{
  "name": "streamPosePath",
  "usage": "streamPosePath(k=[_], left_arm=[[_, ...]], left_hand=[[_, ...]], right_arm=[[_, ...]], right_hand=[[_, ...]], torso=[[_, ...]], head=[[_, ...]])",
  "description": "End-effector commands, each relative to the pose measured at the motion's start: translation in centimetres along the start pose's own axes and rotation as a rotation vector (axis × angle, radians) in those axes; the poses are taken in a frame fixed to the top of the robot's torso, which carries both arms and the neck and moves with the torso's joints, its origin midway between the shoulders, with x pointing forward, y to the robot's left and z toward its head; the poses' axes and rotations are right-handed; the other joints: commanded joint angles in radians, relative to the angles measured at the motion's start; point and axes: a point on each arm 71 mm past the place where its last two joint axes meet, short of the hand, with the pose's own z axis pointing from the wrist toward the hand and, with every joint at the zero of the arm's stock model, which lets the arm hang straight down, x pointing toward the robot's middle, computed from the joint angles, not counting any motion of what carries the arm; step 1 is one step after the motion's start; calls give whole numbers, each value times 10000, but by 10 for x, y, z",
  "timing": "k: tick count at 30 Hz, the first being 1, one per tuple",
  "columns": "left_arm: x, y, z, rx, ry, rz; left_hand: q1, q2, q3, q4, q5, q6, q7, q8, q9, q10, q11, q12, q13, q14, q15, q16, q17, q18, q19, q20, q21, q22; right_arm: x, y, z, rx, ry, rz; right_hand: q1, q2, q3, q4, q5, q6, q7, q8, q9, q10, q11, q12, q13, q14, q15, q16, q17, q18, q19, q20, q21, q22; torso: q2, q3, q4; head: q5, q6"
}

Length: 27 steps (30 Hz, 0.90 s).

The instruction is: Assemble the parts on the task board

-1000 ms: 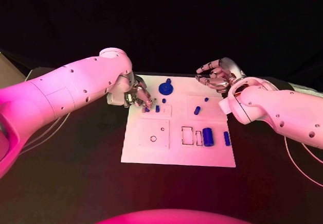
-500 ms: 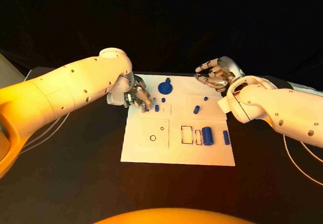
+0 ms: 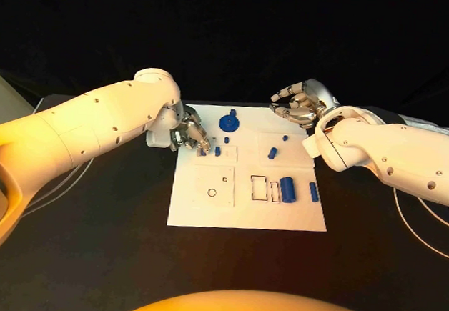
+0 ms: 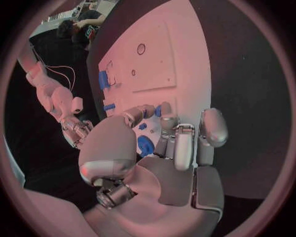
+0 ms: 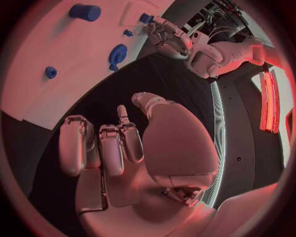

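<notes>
We see the flat white task board (image 3: pixel 245 213) mid-surface, dotted with small blue parts (image 3: pixel 288 191), our silvery left hand (image 3: pixel 190 135) reaching over a peg at its left edge, our right hand (image 3: pixel 298 103) curled in, holding nothing, past its far edge.

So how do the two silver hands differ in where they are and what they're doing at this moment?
The left hand is down at the white task board's left edge, fingers reaching among the small blue parts there; whether it holds one I can't tell. The right hand sits off the board's far right corner over the black table, fingers curled in with nothing in them. Both are silver hands on white arms.
</notes>
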Motion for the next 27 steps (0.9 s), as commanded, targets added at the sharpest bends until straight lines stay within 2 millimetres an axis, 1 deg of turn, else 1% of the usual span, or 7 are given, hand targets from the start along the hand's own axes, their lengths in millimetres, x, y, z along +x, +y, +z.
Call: streamPosePath(k=[1,3,8,9,13,15,27], left_arm=[[6,3,3,-134,95,140],[6,4,3,-131,94,138],[7,7,2,-122,60,111],[7,7,2,-119,45,100],[7,10,1,-107,-27,39],[6,11,0,-103,-60,10],[3,19,-10,170,-476,-269]], left_hand=[[-16,-185,-369,291,-51,36,82,-69,-21,-32,38,33,29,581,4,-63,1774,-93,-40,7,-73,-19],[66,-296,-750,568,-204,70,81,-98,-18,-27,41,53,61,584,6,-61,1781,-95,-23,12,-87,-24],[496,-434,-1529,1414,-2080,113,102,-183,-12,-20,63,90,132,589,28,-59,1794,-98,7,27,-117,-36],[554,-442,-1576,1484,-2154,111,99,-191,-11,-28,69,88,125,586,26,-60,1789,-96,6,29,-121,-39],[1069,-484,-2300,2420,-4113,135,111,-187,42,-22,78,113,169,590,46,-59,1797,-95,19,46,-136,-38],[1120,-405,-2611,2461,-4732,138,110,-177,62,-18,84,117,179,591,43,-59,1799,-96,22,49,-139,-36],[973,-377,-3210,2478,-4781,91,110,-160,98,-166,82,44,-4,514,42,-95,1658,-54,-103,39,-257,-202]], right_arm=[[1,1,0,-135,78,-56],[1,1,0,-135,78,-55],[1,1,0,-134,76,-50],[1,1,0,-133,76,-49],[1,1,0,-130,75,-48],[0,1,0,-128,75,-49],[0,0,0,-117,63,-51]], right_hand=[[6,-62,48,22,42,-55,4,54,-3,43,35,32,1425,881,-18,-28,1912,54,308,-50,-48,419],[6,-62,48,22,42,-55,4,54,-3,43,35,32,1425,881,-18,-28,1912,54,308,-50,-48,419],[6,-62,48,22,42,-55,4,54,-3,43,35,32,1425,881,-18,-28,1912,54,308,-50,-48,419],[6,-62,48,22,42,-55,4,54,-3,43,35,32,1425,881,-18,-28,1912,54,308,-50,-48,419],[6,-62,48,22,42,-55,4,54,-3,43,35,32,1425,881,-18,-28,1912,54,308,-50,-48,419],[6,-62,48,22,42,-55,4,54,-3,43,35,32,1425,881,-18,-28,1912,54,308,-50,-48,419],[-13,-68,77,6,45,-63,6,51,-4,46,36,36,1428,880,-17,-32,1905,53,310,-50,-46,423]], torso=[[1,-2,-1],[8,0,2],[4,-4,9],[7,-2,6],[4,-7,6],[-3,-8,6],[2,-1,3]], head=[[-3,5],[-10,12],[-13,9],[-13,13],[-17,13],[-18,12],[-10,67]])
